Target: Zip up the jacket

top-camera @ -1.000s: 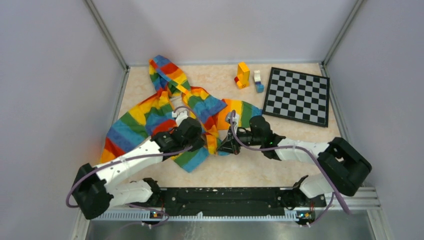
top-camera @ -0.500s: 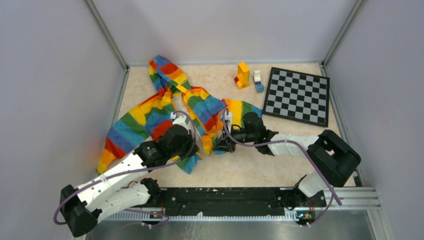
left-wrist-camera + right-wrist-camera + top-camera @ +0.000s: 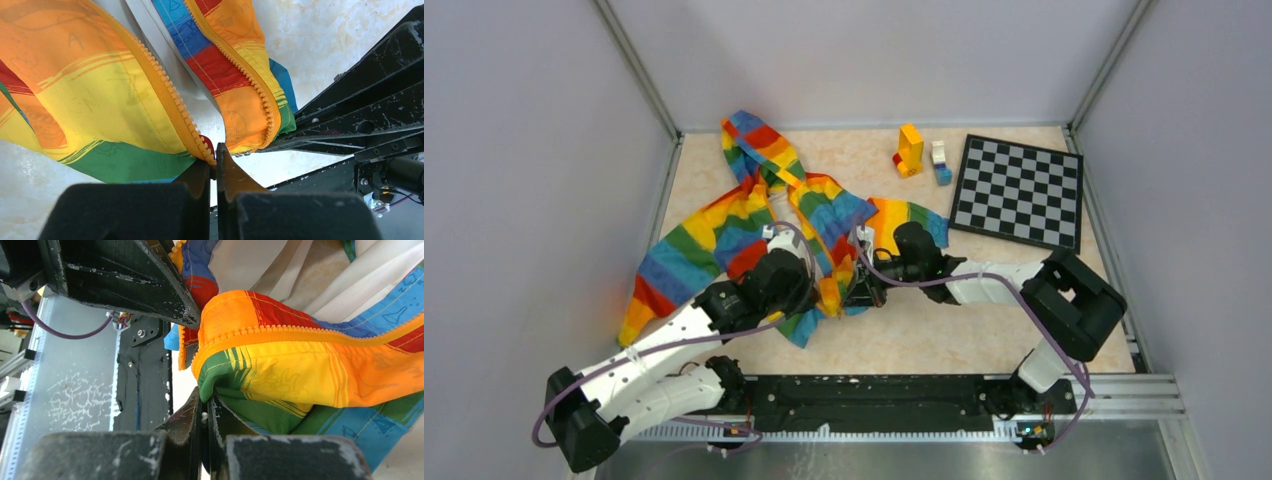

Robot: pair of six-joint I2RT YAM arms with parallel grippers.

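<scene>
- Left gripper (image 3: 214, 157): jaws clamped on the bottom end of one orange zipper strip (image 3: 170, 107).
- Right gripper (image 3: 205, 401): jaws pinched on the other front panel's green hem corner.
- Jacket (image 3: 714, 235) lies unzipped, centre-left on the table (image 3: 924, 335).
- Far right: toy blocks (image 3: 910, 150), then a checkerboard (image 3: 1018, 190).

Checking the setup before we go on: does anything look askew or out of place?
The jacket lies crumpled and unzipped, its two zipper rows spread apart near the left gripper. Nothing looks spilled or torn.
</scene>
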